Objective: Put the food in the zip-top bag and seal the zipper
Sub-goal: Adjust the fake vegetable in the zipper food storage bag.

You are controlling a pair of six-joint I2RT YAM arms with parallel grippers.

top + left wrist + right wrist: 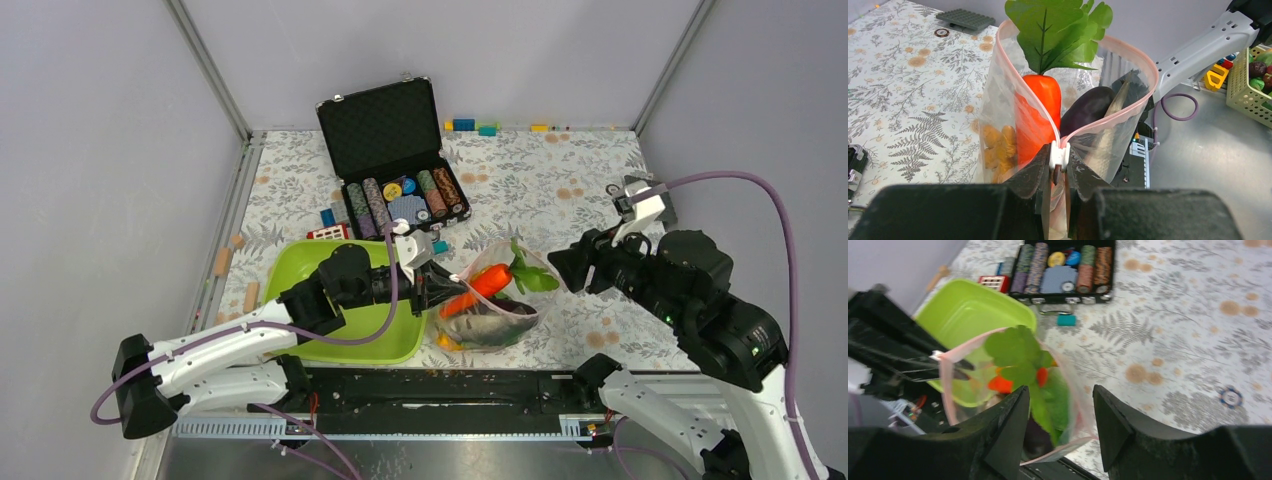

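Observation:
The clear zip-top bag [495, 310] stands on the table in front of the arms, mouth open in a wide loop. Inside are an orange carrot [1040, 117] with green leaves, a purple eggplant [1088, 107], a grey fish [1108, 135] and an orange fruit [998, 145]. My left gripper [1059, 157] is shut on the white slider of the pinkish zipper [1128, 50] at the bag's left end. My right gripper [1060, 400] is open just right of the bag, its fingers short of the rim, not touching. Green lettuce [1058, 400] shows inside.
A lime-green tray [345, 300] lies left of the bag, under my left arm. An open black case [395, 155] of poker chips stands behind. Small blocks lie along the back edge, and a loose chip [1230, 396] lies right of the bag.

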